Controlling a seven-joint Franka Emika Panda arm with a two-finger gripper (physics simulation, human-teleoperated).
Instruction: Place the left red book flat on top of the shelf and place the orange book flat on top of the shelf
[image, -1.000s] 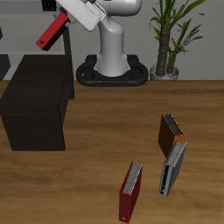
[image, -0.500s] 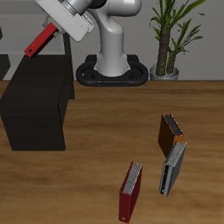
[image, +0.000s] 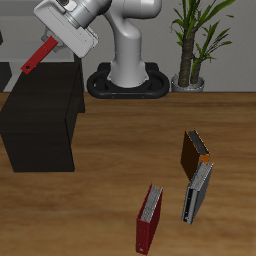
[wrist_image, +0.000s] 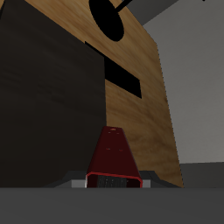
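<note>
Overhead, the fingers (image: 50, 42) grip the left red book (image: 38, 56), tilted in the air above the shelf (image: 42, 115). Meanwhile the orange book (image: 194, 153) lies on the bench (image: 110, 190).

Wood table (image: 110, 160) holds black shelf (image: 40, 120), orange book (image: 192, 152), crimson book (image: 150, 218), grey book (image: 197, 192).

Matte black shelf (image: 40, 125) on a wood-grain table (image: 120, 170) — left red book (image: 38, 56) smooth, plain
</note>
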